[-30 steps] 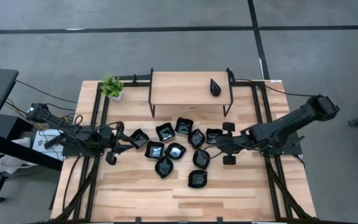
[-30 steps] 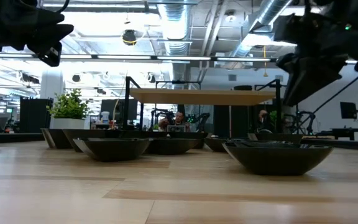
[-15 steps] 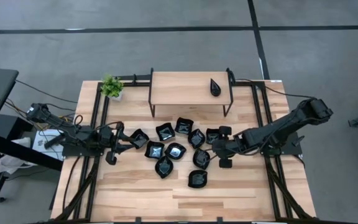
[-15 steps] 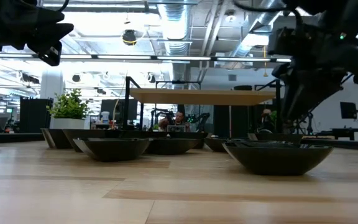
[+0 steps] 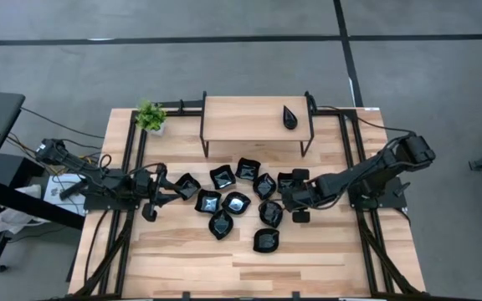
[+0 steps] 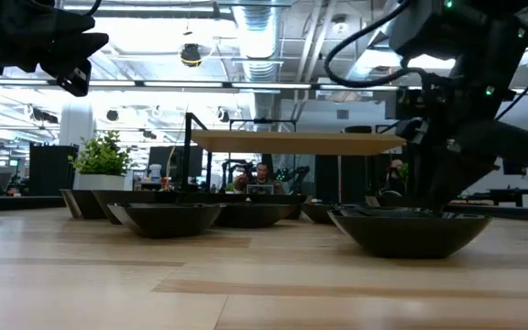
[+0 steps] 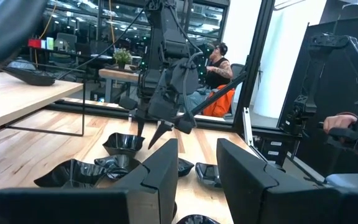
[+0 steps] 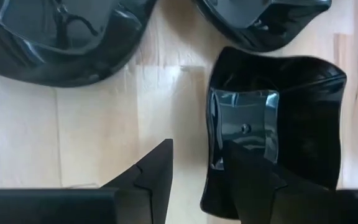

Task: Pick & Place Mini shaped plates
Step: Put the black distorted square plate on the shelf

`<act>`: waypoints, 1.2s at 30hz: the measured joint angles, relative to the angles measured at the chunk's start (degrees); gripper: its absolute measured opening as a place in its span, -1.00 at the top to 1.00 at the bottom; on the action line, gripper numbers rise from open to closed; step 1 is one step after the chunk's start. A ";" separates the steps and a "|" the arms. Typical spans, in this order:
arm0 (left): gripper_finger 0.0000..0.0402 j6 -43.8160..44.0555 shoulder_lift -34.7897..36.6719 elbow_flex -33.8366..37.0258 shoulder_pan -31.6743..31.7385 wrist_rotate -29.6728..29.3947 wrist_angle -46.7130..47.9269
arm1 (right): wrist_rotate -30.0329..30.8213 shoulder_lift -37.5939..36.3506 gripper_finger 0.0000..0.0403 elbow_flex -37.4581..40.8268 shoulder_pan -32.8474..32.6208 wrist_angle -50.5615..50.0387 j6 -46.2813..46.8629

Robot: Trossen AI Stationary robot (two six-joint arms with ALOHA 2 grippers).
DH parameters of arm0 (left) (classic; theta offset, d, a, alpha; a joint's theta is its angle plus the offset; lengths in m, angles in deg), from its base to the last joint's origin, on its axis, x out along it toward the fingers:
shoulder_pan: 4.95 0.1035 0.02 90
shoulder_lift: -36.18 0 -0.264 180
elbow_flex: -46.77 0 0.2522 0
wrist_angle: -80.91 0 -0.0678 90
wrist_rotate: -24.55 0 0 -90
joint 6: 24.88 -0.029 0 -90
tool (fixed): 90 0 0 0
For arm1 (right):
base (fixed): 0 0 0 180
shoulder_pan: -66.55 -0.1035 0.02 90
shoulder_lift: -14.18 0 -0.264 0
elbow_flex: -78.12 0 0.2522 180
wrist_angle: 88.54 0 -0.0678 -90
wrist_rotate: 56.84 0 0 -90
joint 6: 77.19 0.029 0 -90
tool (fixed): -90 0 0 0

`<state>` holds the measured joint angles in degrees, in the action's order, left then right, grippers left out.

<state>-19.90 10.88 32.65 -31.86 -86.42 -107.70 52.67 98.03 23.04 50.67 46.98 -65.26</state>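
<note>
At the table's left edge the left gripper waits just left of the dishes, raised off the wood, its two fingers parted with a plain gap between them and nothing in it; it touches no dish. Behind it, at the far left corner, stands a small potted plant. The mini shaped plates, glossy and black, lie clustered on the middle of the table, close together and some touching, in a loose band from a dish near the left gripper across to a square plate on the right, with two more toward the near side. One further dark teardrop dish sits apart on the raised wooden shelf at the far side. The right gripper reaches in from the right and is down low at the right end of the cluster, over that square plate. In the right wrist view its fingers stand spread, one over bare wood just left of the square plate and the other over the plate's left rim; the jaws are released, not clenched, and whether a fingertip actually touches the rim cannot be told. The plate lies flat on the wood. Beyond the table a seated person shows in the room.
</note>
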 joint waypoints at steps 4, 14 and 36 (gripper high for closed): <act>0.44 0.00 0.00 0.00 -0.01 0.00 -0.15 | 0.02 -0.63 0.38 0.00 -0.02 0.34 0.00; 0.44 0.00 0.00 0.00 -0.02 0.00 -0.63 | 3.04 -1.10 0.72 -0.02 0.22 0.79 0.09; 0.44 -0.01 0.00 0.00 0.00 0.00 -1.27 | 6.31 -1.48 1.00 -3.94 0.60 -5.60 1.66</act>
<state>-19.92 10.88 32.65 -31.86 -86.42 -108.97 58.98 96.55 19.10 51.27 41.38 -63.60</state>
